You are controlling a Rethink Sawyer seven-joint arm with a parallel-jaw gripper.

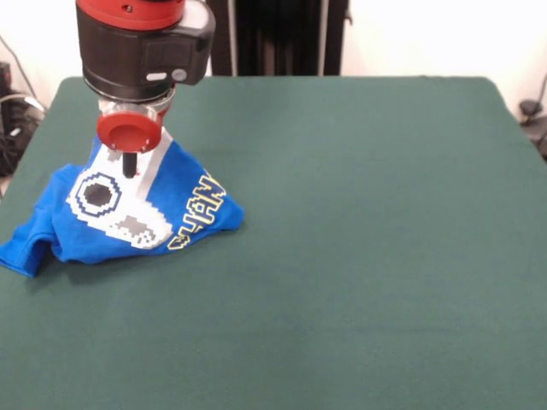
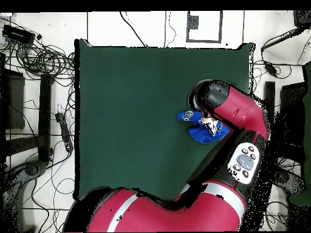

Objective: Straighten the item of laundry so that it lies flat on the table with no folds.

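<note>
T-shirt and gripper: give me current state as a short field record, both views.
item: blue T-shirt, print side up
shape: bunched and peaked, folds visible, not flat
location: front view, left part of the green table; overhead view, right part
gripper: directly over the shirt's raised top, cloth drawn up toward it
finger state: cannot tell
rest of shirt: lower edges and one sleeve resting on the table

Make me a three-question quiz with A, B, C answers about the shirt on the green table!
1. Where on the table is the T-shirt in the front view?
A. left side
B. middle
C. right edge

2. What colour is the T-shirt?
A. red
B. blue
C. white

3. How does the T-shirt lie?
A. flat
B. rolled up
C. bunched, pulled up into a peak

Answers: 1 A, it sits by the left edge. 2 B, bright blue cloth. 3 C, it rises under the pincer in folds.
</note>
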